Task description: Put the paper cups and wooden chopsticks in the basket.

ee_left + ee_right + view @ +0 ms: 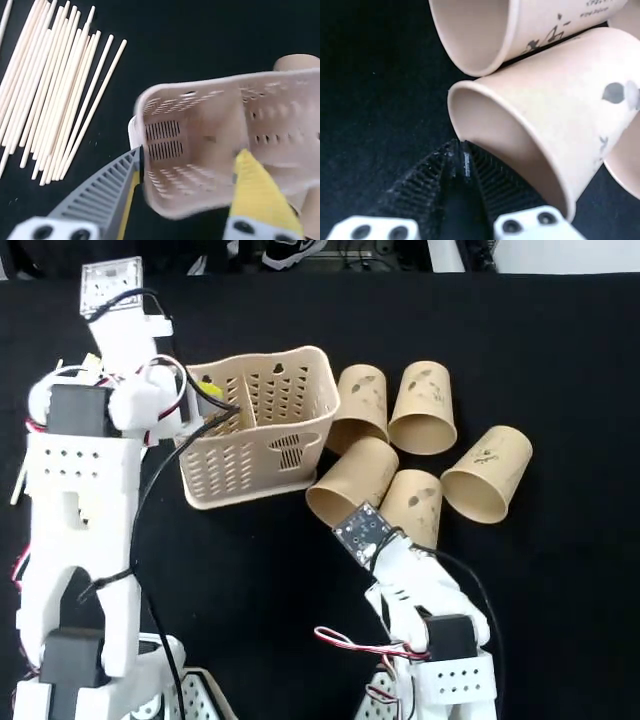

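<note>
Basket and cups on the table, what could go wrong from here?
The left pincer straddles the basket wall, one finger inside; moving off sideways could drag or tip it. The right pincer is shut at the rim of a lying paper cup packed against neighbouring cups; the thin lip may slip or buckle, and the others could roll.

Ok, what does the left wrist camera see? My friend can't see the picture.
The left arm's open jaws, one grey and one yellow, straddle one end of a pale slotted basket. Beside it, a bunch of wooden chopsticks lies on the black table, and a paper cup peeks out behind the basket.
</note>
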{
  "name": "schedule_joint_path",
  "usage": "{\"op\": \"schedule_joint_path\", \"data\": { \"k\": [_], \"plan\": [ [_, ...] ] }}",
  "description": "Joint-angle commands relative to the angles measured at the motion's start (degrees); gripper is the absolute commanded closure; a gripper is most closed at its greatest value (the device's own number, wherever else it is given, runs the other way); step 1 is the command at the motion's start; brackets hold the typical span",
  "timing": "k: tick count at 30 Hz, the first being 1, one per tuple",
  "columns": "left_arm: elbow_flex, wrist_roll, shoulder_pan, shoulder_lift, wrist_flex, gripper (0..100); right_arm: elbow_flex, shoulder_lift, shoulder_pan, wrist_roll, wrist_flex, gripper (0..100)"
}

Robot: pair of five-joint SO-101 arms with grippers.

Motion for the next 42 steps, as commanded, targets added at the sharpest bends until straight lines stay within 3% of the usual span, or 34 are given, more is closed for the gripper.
{"op": "schedule_joint_path", "data": {
  "k": [1, 6, 13, 18, 25, 29, 32, 42],
  "plan": [
    [-13.8, 0.1, 0.0, -2.4, 8.3, 68, -1.6, -4.2, 1.0, 1.2, 1.5, 98.4],
    [-23.4, 0.4, -5.1, -3.6, 11.3, 68, -5.4, -4.2, 1.7, 6.8, 3.1, 98.4],
    [-16.9, -1.1, -15.6, -20.6, 11.2, 68, -10.9, -4.0, 1.8, 11.1, 6.4, 98.3],
    [-3.2, -8.1, -22.5, -35.4, 10.9, 68, -20.4, -3.6, 5.8, 15.7, 10.5, 98.3],
    [25.5, -10.5, -23.4, -46.7, 1.5, 68, -34.3, -3.6, 11.3, 21.1, 15.4, 98.2],
    [40.2, -10.7, -23.4, -53.3, -3.8, 68, -35.9, -3.5, 11.3, 20.9, 15.6, 86.8],
    [49.5, -10.8, -23.4, -59.7, -6.9, 68, -34.9, -3.5, 11.3, 20.8, 14.2, 76.0],
    [73.3, -10.8, -23.4, -76.5, -13.6, 68, -33.2, 16.8, 11.0, 15.3, 1.8, 76.1]
  ]
}}
